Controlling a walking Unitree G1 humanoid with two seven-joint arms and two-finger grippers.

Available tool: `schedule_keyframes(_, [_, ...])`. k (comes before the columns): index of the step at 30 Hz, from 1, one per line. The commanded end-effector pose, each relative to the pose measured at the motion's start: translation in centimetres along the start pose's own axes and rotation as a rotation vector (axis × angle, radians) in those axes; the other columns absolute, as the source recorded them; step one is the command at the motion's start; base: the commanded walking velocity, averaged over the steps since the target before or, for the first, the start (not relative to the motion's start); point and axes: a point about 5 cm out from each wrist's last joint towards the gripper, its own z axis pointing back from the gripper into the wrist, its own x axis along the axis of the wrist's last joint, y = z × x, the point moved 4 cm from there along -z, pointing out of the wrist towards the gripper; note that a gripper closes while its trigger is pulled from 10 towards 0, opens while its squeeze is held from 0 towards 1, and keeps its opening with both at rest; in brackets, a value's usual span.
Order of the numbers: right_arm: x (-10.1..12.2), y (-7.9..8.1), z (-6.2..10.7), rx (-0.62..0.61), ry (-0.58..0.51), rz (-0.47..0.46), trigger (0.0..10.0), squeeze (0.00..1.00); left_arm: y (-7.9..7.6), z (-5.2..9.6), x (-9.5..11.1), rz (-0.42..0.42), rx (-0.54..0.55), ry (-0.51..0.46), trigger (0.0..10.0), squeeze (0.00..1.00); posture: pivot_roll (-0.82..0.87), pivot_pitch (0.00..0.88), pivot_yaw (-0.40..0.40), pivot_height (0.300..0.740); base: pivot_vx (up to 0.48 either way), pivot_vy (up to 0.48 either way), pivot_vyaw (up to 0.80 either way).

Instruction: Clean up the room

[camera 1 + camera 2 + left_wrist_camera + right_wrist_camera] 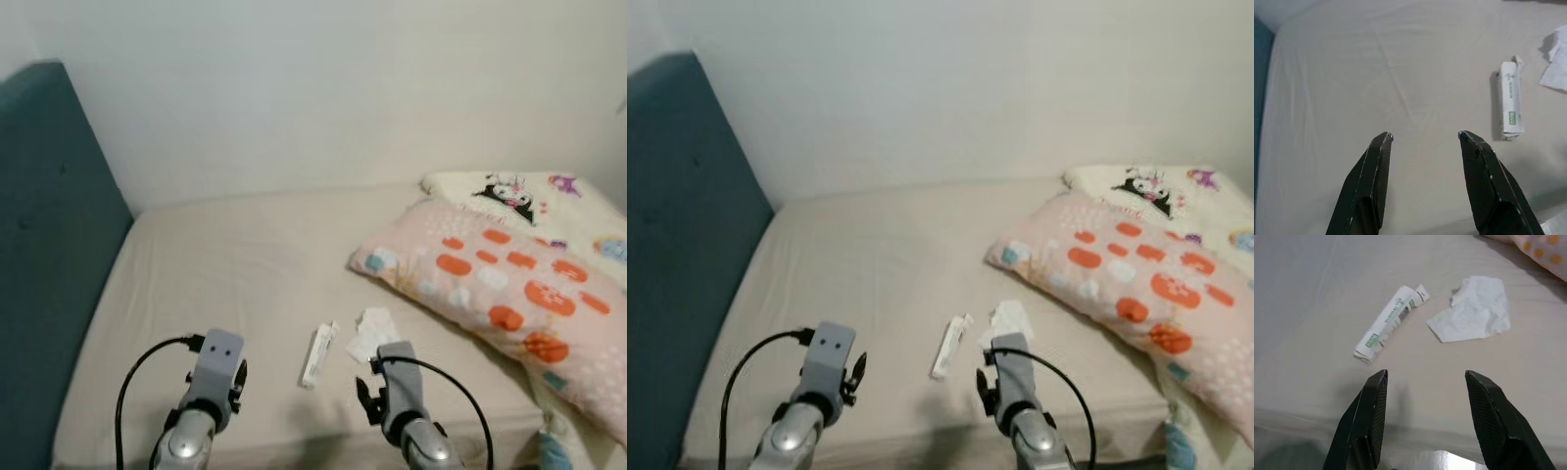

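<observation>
A white tube wrapper with green print point(318, 354) lies on the beige bed sheet point(245, 274) near the front edge. Right beside it rests a crumpled white tissue point(371, 332). In the right wrist view the wrapper point(1390, 321) and the tissue point(1473, 309) lie just beyond my right gripper point(1425, 377), which is open and empty above the sheet. My left gripper point(1424, 135) is open too, hovering over bare sheet with the wrapper point(1511, 100) off to one side. Both arms point(211, 392) point(402, 397) reach in over the bed's front edge.
A pink pillow with orange patches point(509, 284) lies at the right, with a white cartoon-print pillow point(529, 201) behind it. A teal padded headboard point(49, 245) stands along the left. A white wall point(323, 88) backs the bed.
</observation>
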Motion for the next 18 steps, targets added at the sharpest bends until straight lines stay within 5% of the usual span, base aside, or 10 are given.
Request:
schedule_keyframes(1, [-0.47, 0.48, 0.07, 0.009, 0.012, -0.015, 10.0, 0.00, 0.38, 0.21, -0.71, -0.021, 0.008, 0.023, 10.0, 0.00, 0.00, 0.119, -0.010, 0.721, 0.000, 0.000, 0.00])
schedule_keyframes(6, [-0.45, 0.45, 0.04, 0.008, 0.012, -0.015, 10.0, 0.00, 0.55, 0.14, -1.08, -0.027, 0.013, 0.051, 10.0, 0.00, 0.00, 0.121, -0.010, 0.721, 0.000, 0.000, 0.00])
schedule_keyframes(14, [-0.43, 0.44, 0.01, 0.007, 0.011, -0.015, 10.0, 0.00, 0.70, 0.05, -1.12, -0.040, 0.014, 0.053, 10.0, 0.00, 0.00, 0.124, -0.008, 0.721, 0.000, 0.450, 0.00])
schedule_keyframes(18, [-0.40, 0.46, -0.01, 0.005, 0.009, -0.016, 10.0, 0.00, 0.73, 0.01, -1.00, -0.043, 0.025, 0.045, 10.0, 0.00, 0.00, 0.123, -0.006, 0.721, 0.000, 0.000, 0.00])
